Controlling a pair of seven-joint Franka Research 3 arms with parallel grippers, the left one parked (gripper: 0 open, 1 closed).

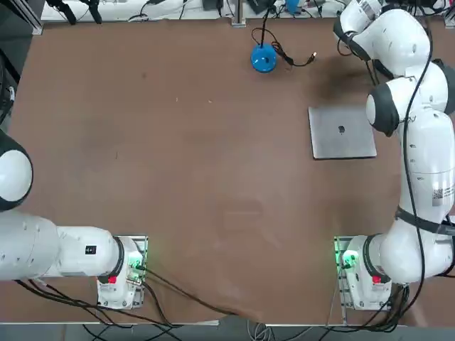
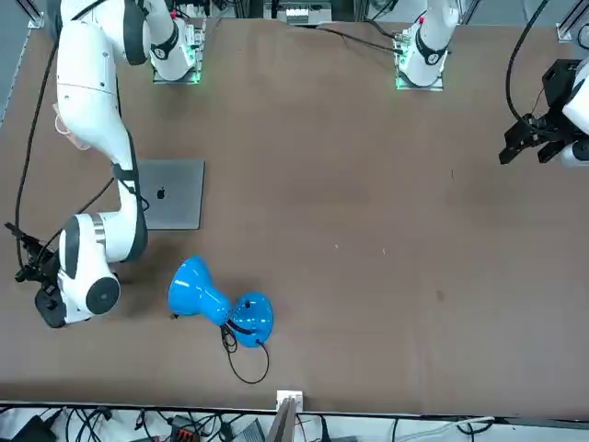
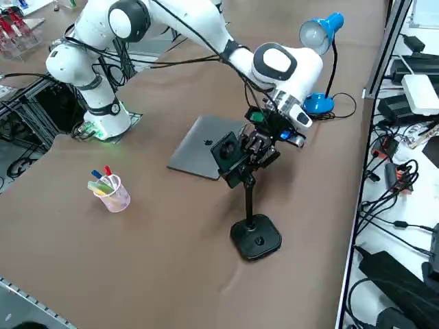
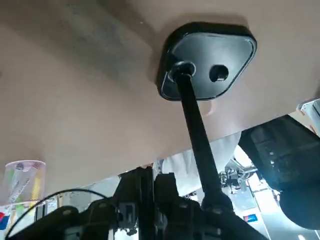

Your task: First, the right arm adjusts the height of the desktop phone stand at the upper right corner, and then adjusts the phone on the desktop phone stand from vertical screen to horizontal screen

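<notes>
Fingers [image 3: 252,156] of the right arm [image 3: 206,31] are closed at the top of the stand [image 3: 254,236], beside the phone [image 3: 225,152], probably to shift its height. Stand sits on the worktop [image 3: 171,226] just beside the laptop [image 3: 199,154].

The middle of the brown table [image 1: 213,177] lies bare, with wide room to pass between the two arm bases and the far edge. Obstacles crowd the right arm's side: the phone stand [image 3: 254,229] rises upright with the right gripper [image 3: 252,152] closed at its top by the phone [image 3: 226,151], a flat laptop [image 3: 202,152] just behind it, a blue lamp [image 3: 319,41] with its cable beyond, and a plastic cup [image 3: 113,192] of pens well apart.
</notes>
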